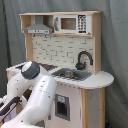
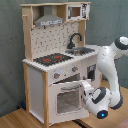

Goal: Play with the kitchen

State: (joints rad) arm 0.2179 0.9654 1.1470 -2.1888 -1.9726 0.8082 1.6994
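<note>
Standing on the wooden floor (image 2: 15, 119): one kitchen (image 2: 55, 55) with one sink (image 1: 70, 75), contents indiscernible, one faucet (image 1: 82, 57) and one oven door (image 2: 67, 97). Gripper state cannot be told.

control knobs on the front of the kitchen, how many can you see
2. In the second exterior view, one knob sits left on the white strip under the stovetop, the other knob to its right, above the oven door. The arm may hide more.
</note>
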